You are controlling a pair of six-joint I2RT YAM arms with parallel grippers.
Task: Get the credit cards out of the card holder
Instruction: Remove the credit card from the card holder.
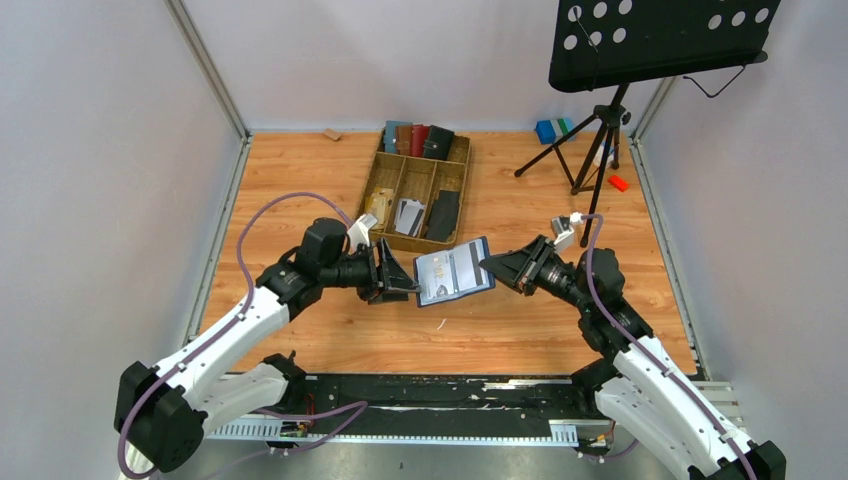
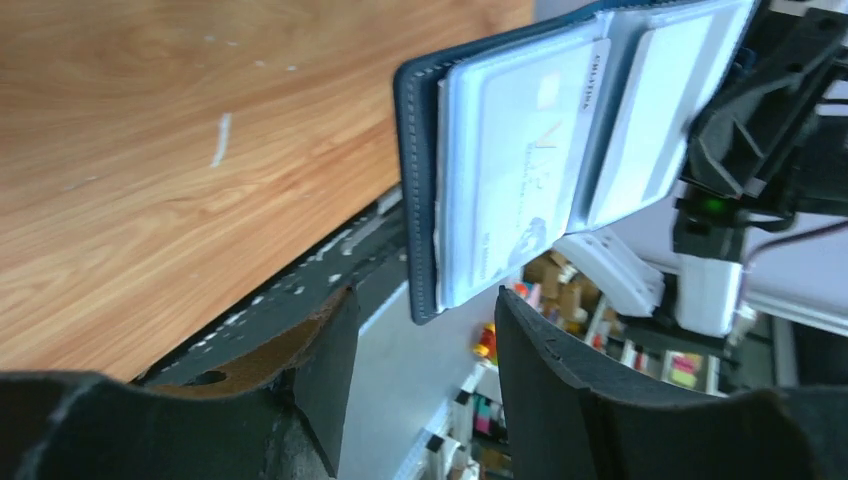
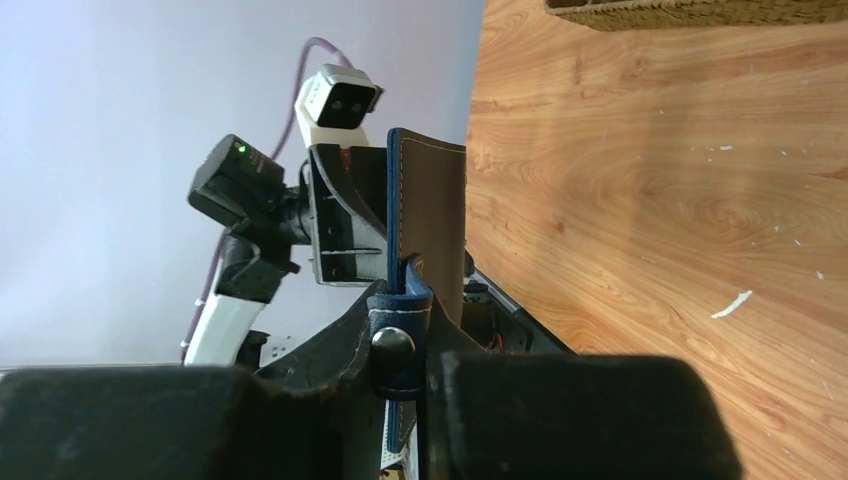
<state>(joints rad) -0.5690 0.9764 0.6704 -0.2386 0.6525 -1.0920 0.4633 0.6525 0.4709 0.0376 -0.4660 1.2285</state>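
The navy-blue card holder [image 1: 453, 272] hangs open in the air between my two arms, above the wooden table. White credit cards [image 2: 510, 180] sit in its inner pockets, a second one [image 2: 650, 120] in the far half. My right gripper [image 1: 488, 266] is shut on the holder's right edge; the right wrist view shows the holder [image 3: 430, 215] edge-on, its snap tab [image 3: 395, 340] between the jaws of the right gripper [image 3: 425, 370]. My left gripper [image 1: 412, 285] is open at the holder's left edge. In the left wrist view the holder's lower corner [image 2: 420, 290] sits just beyond the left gripper [image 2: 425, 320], untouched.
A wicker compartment tray [image 1: 386, 170] stands behind the holder, with loose cards [image 1: 409, 216] and a dark holder [image 1: 443, 214] inside. Teal, brown, red and black holders [image 1: 420, 138] lean at its back. A music stand tripod [image 1: 600, 135] stands at the back right, near a blue block [image 1: 549, 130].
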